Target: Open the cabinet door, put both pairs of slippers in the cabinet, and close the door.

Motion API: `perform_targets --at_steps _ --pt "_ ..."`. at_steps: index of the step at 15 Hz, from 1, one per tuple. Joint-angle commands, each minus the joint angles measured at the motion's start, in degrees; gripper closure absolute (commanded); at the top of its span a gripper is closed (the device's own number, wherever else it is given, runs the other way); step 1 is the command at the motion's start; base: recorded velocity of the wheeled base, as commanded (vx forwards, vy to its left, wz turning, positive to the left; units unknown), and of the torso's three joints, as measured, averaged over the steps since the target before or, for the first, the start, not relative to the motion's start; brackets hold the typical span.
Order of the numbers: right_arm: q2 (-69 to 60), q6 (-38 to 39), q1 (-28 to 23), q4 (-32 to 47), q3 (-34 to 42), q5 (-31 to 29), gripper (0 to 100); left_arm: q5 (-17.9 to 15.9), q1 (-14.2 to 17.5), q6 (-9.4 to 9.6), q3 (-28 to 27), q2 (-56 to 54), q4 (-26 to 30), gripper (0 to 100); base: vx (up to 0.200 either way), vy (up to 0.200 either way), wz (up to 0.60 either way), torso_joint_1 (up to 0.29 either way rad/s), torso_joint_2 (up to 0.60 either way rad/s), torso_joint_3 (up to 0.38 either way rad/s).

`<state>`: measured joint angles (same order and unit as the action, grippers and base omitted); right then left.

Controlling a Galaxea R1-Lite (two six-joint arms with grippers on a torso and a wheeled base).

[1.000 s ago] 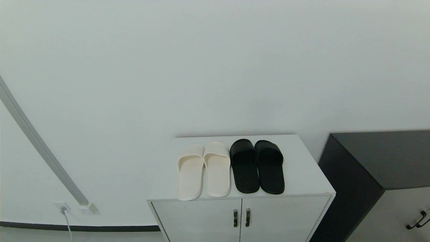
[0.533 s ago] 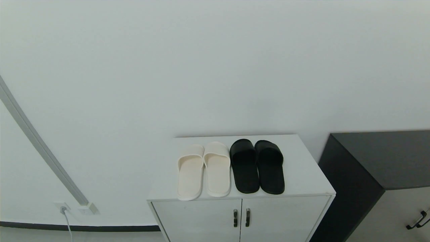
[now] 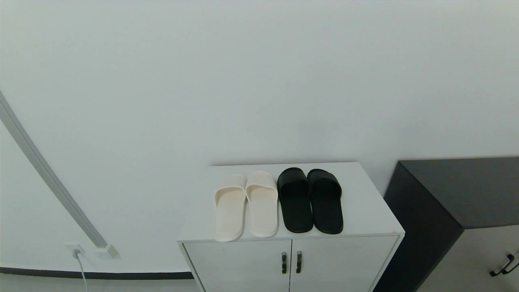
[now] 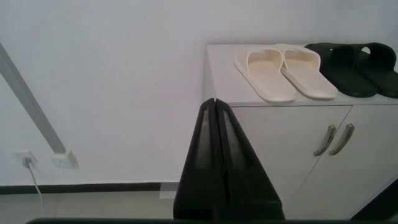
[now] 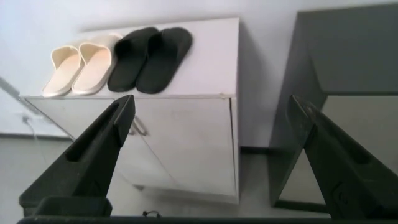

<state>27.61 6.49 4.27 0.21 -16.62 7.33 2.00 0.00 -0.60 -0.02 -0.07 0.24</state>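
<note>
A white cabinet point(image 3: 365, 211) stands against the wall with both doors closed and two dark handles point(image 3: 291, 262) at the middle seam. On its top lie a cream pair of slippers point(image 3: 246, 206) on the left and a black pair of slippers point(image 3: 310, 200) on the right, side by side. In the left wrist view my left gripper point(image 4: 215, 102) is shut, fingers pressed together, well in front of the cabinet point(image 4: 273, 143) and apart from it. In the right wrist view my right gripper point(image 5: 211, 106) is open wide, some way back from the cabinet point(image 5: 211, 62) and its slippers point(image 5: 118, 59).
A dark grey cabinet point(image 3: 458, 190) with its own handles point(image 3: 502, 265) stands close to the right of the white one. On the left wall run a cable duct point(image 3: 44, 170) and a socket with a plugged cord point(image 3: 75, 251). Floor lies open left of the white cabinet.
</note>
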Motion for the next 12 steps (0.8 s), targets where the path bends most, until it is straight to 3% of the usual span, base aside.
perform_targets --at_steps 1,5,10,12 --pt "23.4 0.3 7.3 -12.0 -0.5 -0.8 0 0.0 0.0 -0.02 -0.1 0.1 0.0 100 0.0 0.0 0.0 0.0 0.0 0.0" --pt "44.4 9.9 33.2 -28.3 -4.0 -24.4 0 -0.2 0.0 0.25 -0.1 0.1 0.0 100 0.0 0.0 0.0 0.0 0.0 0.0" --pt "67.8 14.0 36.3 -40.1 -14.1 -29.8 0 -0.2 0.0 0.25 -0.1 0.1 0.0 100 0.0 0.0 0.0 0.0 0.0 0.0" --pt "74.8 14.2 39.6 -41.7 -19.3 -34.7 0 -0.2 0.0 0.25 -0.1 0.1 0.0 100 0.0 0.0 0.0 0.0 0.0 0.0"
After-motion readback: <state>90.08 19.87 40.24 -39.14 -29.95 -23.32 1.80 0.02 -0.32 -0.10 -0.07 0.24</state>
